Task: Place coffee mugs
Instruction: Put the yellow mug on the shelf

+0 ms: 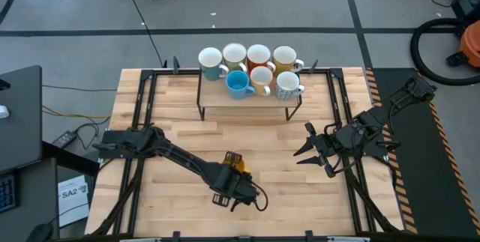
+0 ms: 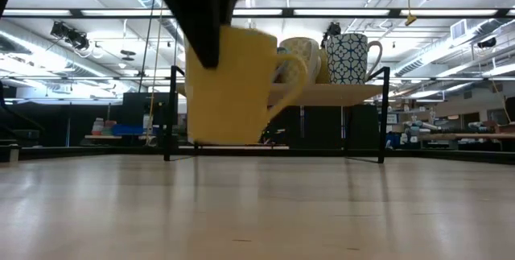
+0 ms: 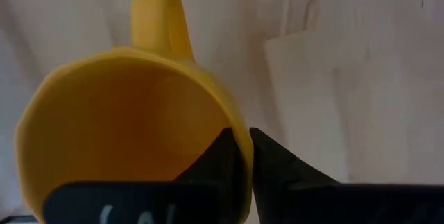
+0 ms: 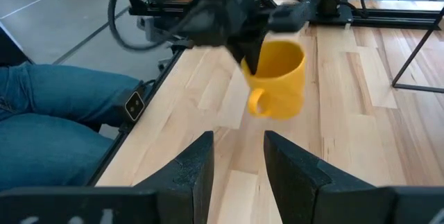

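A yellow mug [image 4: 279,78] hangs just above the table near its front middle, with my left gripper [image 3: 241,135] shut on it; the high view shows it [image 1: 235,162] under the wrist. Several more mugs stand on a small rack [image 1: 247,106] at the far middle, among them a blue mug [image 1: 238,83], a red-orange mug [image 1: 259,55] and a patterned white mug [image 1: 287,85]. My right gripper [image 4: 239,141] waits open over the table's right side, pointing at the yellow mug from a distance. My left gripper grips the yellow mug's wall at the rim [image 3: 236,123], about a quarter of the way round from the handle [image 3: 159,16]. One finger is inside the mug and one outside. The fingers come down steeply from above. The mug hangs roughly upright, mouth up, clear of the table.
The rack's dark legs [image 2: 169,115] stand behind the lifted mug. Bare wood lies between the mug and the rack [image 1: 247,133]. Black frame rails [image 1: 142,122] run along the table's left and right sides. A person's legs in blue jeans [image 4: 62,120] show beside the table.
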Robot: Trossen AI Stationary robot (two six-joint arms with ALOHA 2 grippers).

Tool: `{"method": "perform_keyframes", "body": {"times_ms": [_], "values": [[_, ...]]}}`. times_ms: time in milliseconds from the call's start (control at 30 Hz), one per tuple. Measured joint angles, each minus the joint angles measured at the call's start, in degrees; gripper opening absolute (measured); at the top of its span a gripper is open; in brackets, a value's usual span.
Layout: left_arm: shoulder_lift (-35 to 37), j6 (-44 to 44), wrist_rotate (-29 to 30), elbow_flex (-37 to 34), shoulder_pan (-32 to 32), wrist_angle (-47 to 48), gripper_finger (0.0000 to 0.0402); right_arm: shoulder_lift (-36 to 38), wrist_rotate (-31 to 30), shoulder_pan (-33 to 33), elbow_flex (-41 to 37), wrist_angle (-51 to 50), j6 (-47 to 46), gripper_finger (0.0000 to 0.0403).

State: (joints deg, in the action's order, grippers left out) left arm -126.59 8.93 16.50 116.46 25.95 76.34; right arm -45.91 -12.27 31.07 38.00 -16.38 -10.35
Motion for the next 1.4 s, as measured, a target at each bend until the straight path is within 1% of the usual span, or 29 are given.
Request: {"method": "perform_keyframes", "body": {"times_ms": [300, 567, 800, 867, 1100, 1333, 1400], "values": [[8.54, -8.37, 0.65, 0.00, -3.37, 5.85, 0.0035, 0.01, 0.00, -0.02, -0.02, 0.01, 0.00, 0.0132], [17.30, -14.92, 0.88, 0.00, -9.01, 7.08, 0.0035, 0.00, 0.00, -0.02, -0.02, 0.00, 0.00, 0.0132], [23.30, -21.40, 0.74, 0.00, -14.75, 11.30, 0.0036, 0.00, 0.00, -0.02, -0.02, 0.00, 0.00, 0.0132], [24.71, -23.51, -0.16, 0.07, -16.81, 12.02, 0.0036, 0.02, 0.00, 0.00, -0.02, 0.08, 0.00, 0.0132], [27.68, -31.04, -6.40, 0.04, -25.22, 13.01, 0.0036, 0.02, 0.00, 0.00, -0.02, 0.60, -0.02, 0.0132], [27.90, -37.94, -8.20, 0.04, -33.39, 13.66, 0.0036, 0.02, 0.00, -0.01, -0.02, 1.39, 0.00, 0.0132], [27.81, -39.66, -11.10, 0.04, -35.84, 13.42, 0.0036, 0.02, 0.00, -0.02, -0.02, 1.37, 0.00, 0.0132]]}}
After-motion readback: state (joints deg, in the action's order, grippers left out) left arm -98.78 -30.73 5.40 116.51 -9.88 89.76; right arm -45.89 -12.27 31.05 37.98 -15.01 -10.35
